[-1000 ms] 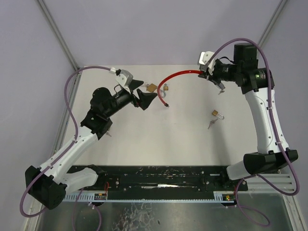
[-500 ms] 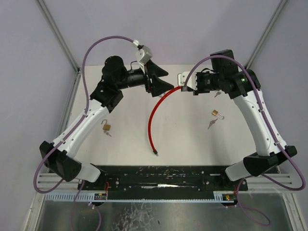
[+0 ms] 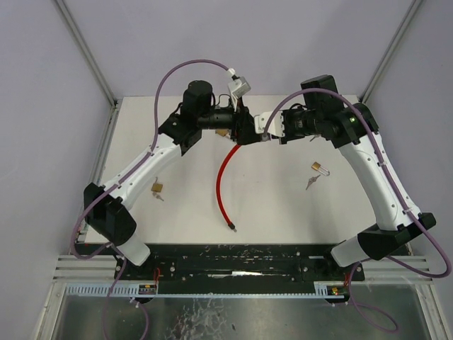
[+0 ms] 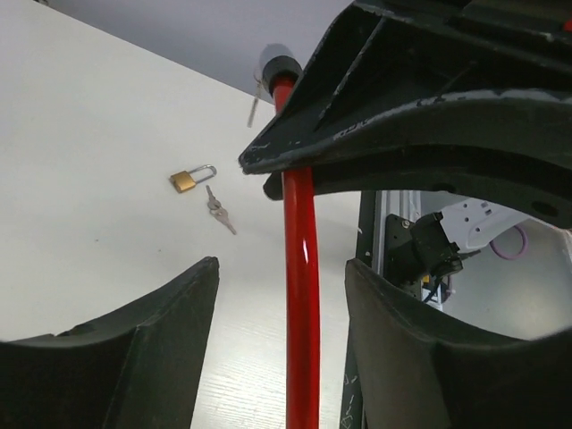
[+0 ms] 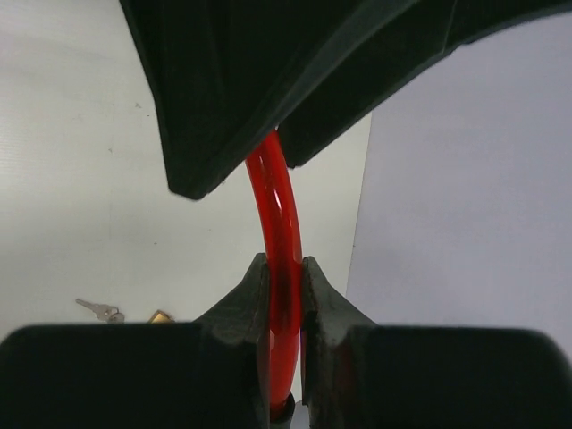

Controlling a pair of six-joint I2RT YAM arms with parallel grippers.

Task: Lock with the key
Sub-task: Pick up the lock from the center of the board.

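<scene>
The right claw (image 5: 284, 264), clamped on the red plastic-coated cable (image 5: 273, 201), presents it inside the half-open, empty left claw (image 4: 281, 268), likely for regrasping; the small brass padlock (image 4: 185, 180) and silver keys (image 4: 219, 213) lie beyond.

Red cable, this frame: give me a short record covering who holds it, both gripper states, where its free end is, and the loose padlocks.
holder: right gripper, shut on the red cable
left gripper: open, cable running between its fingers with a gap on each side
free end: down at the near part of the table
left padlock: lying on the table, apart from the cable
right padlock: lying on the table, keys beside it
locking: not yet done
</scene>
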